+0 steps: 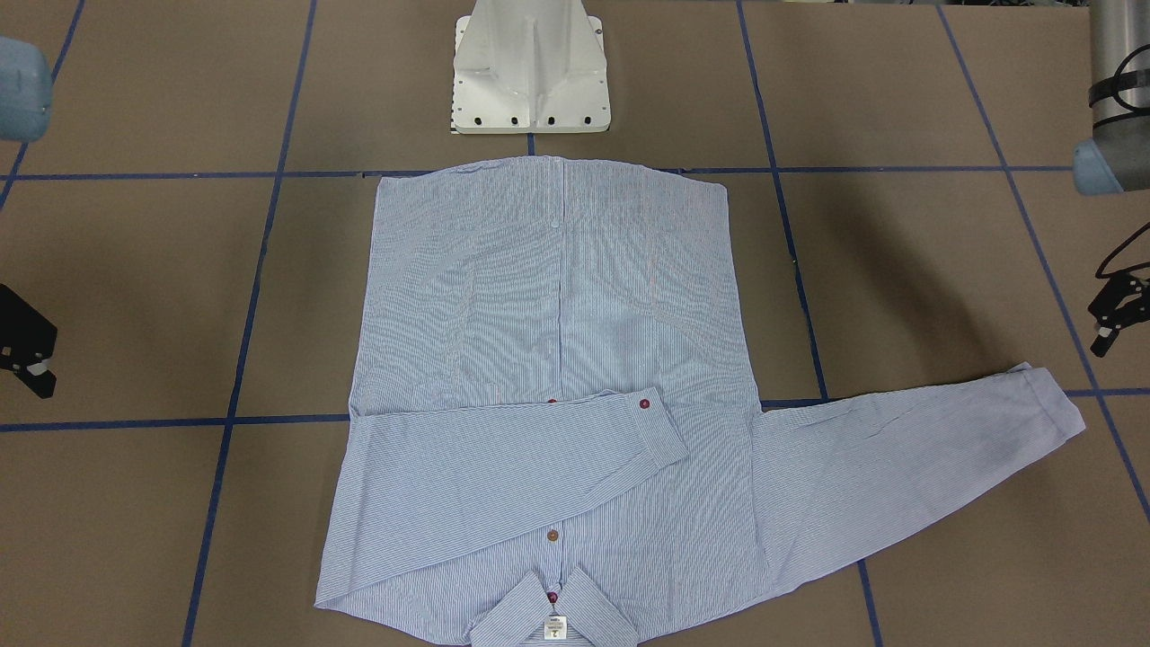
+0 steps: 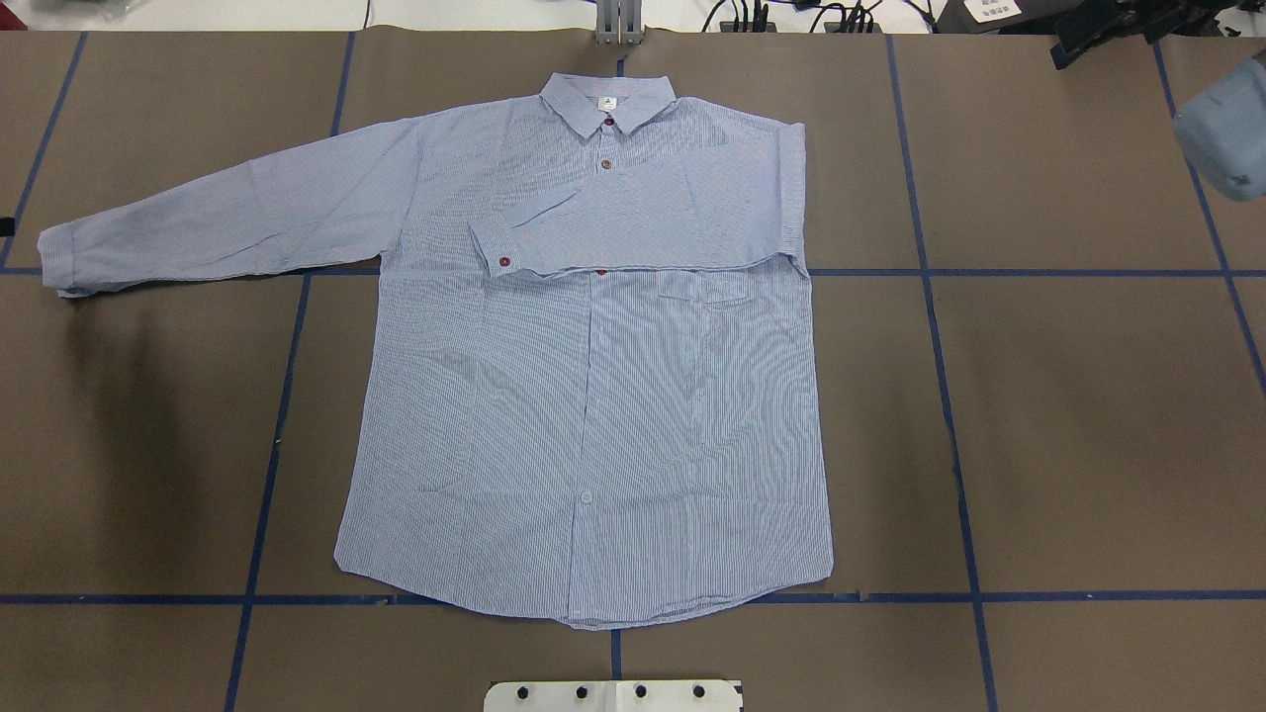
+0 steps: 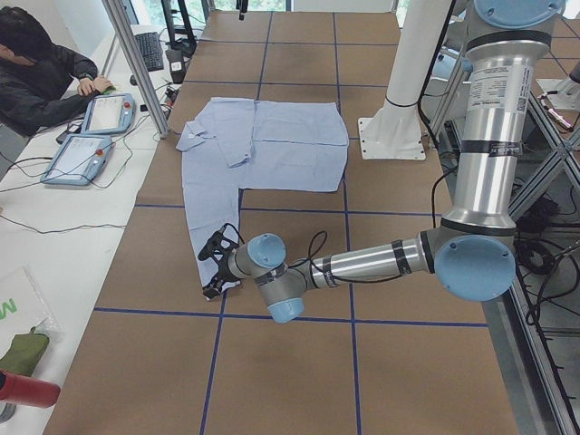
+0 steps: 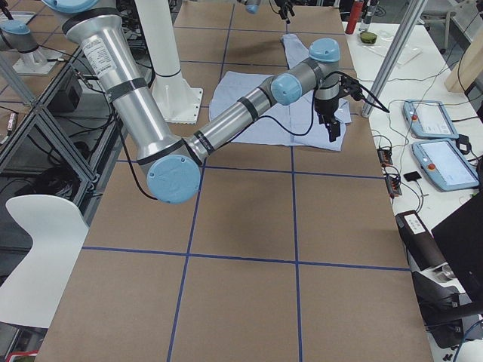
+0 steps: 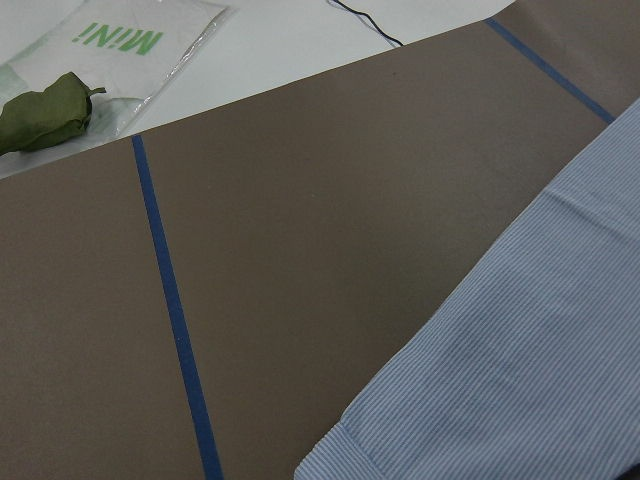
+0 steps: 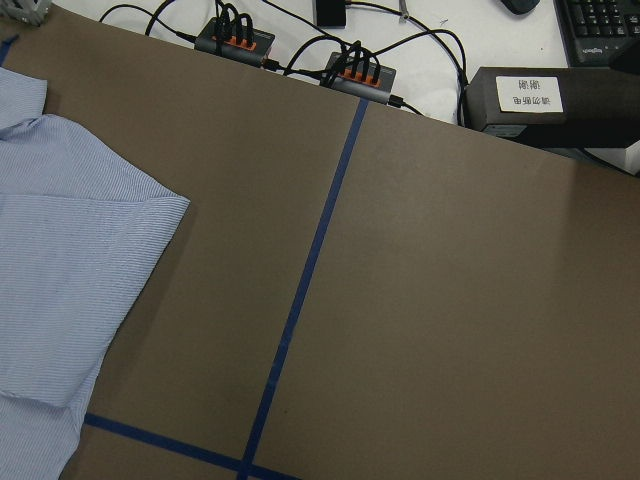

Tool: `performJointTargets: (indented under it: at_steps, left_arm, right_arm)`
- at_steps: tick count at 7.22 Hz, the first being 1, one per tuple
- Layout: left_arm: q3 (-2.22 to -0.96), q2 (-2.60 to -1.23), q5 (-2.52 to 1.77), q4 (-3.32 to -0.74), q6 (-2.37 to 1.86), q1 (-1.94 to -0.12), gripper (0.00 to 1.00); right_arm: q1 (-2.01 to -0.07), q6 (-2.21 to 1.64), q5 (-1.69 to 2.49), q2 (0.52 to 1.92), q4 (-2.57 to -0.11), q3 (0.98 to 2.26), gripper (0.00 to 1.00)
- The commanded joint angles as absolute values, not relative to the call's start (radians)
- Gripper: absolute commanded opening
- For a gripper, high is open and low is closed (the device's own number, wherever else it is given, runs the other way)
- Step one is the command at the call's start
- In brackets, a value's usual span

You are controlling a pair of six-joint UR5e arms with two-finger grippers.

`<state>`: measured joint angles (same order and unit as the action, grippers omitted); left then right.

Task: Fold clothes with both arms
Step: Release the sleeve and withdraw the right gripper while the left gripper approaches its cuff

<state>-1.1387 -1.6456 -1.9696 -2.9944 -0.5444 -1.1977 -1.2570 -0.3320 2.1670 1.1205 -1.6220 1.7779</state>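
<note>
Jaws of the left gripper (image 1: 1107,334) and right gripper (image 1: 34,370) hang clear of the cloth at opposite table (image 1: 898,270) ends; both are wide open. Between the two grippers one striped shirt (image 1: 548,296) lies flat, one sleeve (image 1: 503,449) folded across its chest, the other sleeve (image 1: 916,440) outstretched toward the left gripper.

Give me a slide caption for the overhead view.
Striped shirt flat on the table, front up: one sleeve folded across the chest, the other sleeve stretched out to the robot's left.
</note>
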Motion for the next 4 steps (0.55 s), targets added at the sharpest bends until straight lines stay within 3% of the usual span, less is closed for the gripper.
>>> performJointTargets:
  at_steps: [1, 2, 4]
  left_arm:
    - [-1.08, -1.663, -1.899, -3.083, -0.668, -1.106, 0.94]
    - [-1.057, -1.661, -1.898, -3.097, -0.716, -1.077, 0.86]
    - [-1.028, -1.657, -1.875, -3.12, -0.724, -1.052, 0.83]
  right_arm:
    - [-1.261, -0.325, 2.169, 1.146, -1.621, 1.801, 1.0]
    - [-1.261, -0.325, 2.168, 1.147, -1.621, 1.801, 1.0]
    - [-1.261, -0.325, 2.168, 1.146, -1.621, 1.801, 1.0]
